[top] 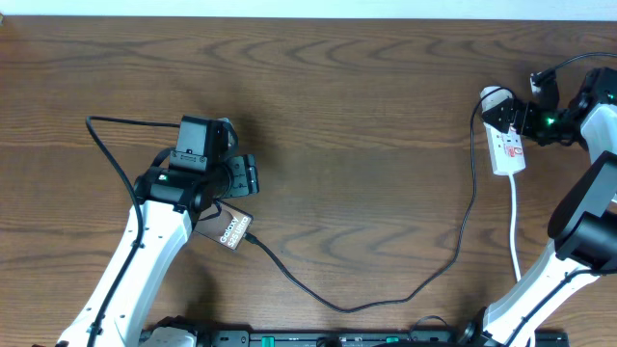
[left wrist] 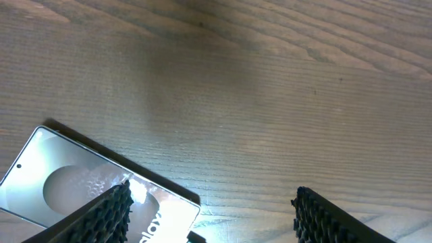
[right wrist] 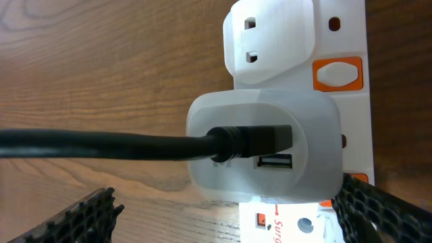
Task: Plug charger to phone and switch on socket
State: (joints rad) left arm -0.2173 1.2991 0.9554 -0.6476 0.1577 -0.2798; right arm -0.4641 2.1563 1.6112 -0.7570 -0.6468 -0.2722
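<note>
Sagging closest to the arm bases, the charger (top: 337, 306) lies in a long loop on the wooden table (top: 366, 116). Its left end runs up to the lower corner of the phone (top: 229, 231), which lies flat and angled with its lettering up. Whether the tip sits inside the phone's port cannot be told. The left gripper (left wrist: 212, 202) hangs over the phone with its fingers (left wrist: 101, 216) spread wide. In the wrist view one finger overlaps the phone's face and the other is over bare wood.

Farther back on the right, the cable rises to the socket (top: 508, 149), a white strip lying lengthwise with its white cord (top: 516, 231) trailing toward the bases. One outlet of the strip holds a white adapter (right wrist: 263, 152), and the cable's black plug is seated in one of the adapter's two side ports. The next outlet holds another white plug (right wrist: 270, 40), with an orange-red switch (right wrist: 337, 74) beside it. The right gripper (right wrist: 226, 202) is at the strip's far end, fingers apart on either side of the adapter and not clamped on it.
</note>
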